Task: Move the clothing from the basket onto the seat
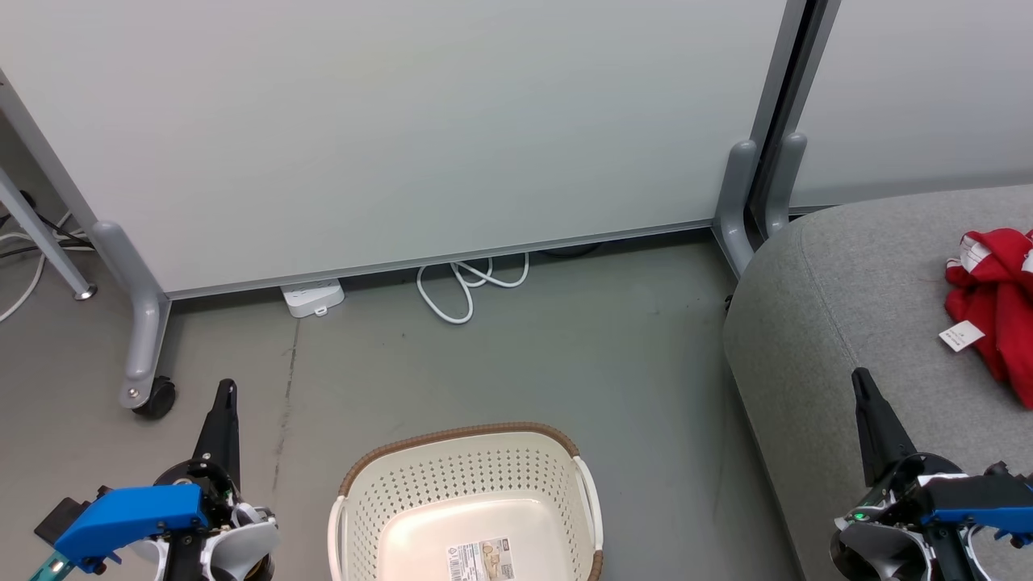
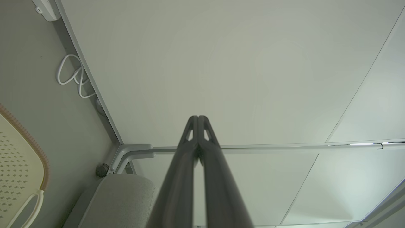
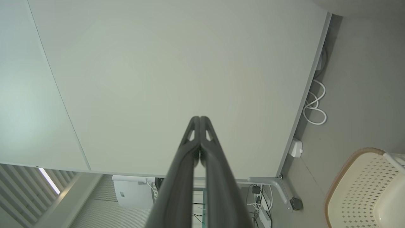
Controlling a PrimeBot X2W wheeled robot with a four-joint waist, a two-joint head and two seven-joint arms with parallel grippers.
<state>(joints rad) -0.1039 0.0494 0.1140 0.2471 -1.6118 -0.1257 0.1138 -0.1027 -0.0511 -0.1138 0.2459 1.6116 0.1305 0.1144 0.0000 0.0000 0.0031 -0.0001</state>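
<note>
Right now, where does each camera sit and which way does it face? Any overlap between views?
Head view: on the head, facing forward and down at basket, seat, red clothing; left gripper lower left, right gripper lower right.
Left wrist view: on the left wrist, facing along its shut fingers at the white panel.
Right wrist view: same on the right wrist, shut fingers, same panel.
Shared: all three show panel, basket, coiled cable.

The right end effector [image 3: 200, 119] has its two fingers pressed together before the big white panel [image 3: 177, 72], with the basket [image 3: 356, 190] and a white cord [image 3: 315, 107] near the panel's bottom edge.
</note>
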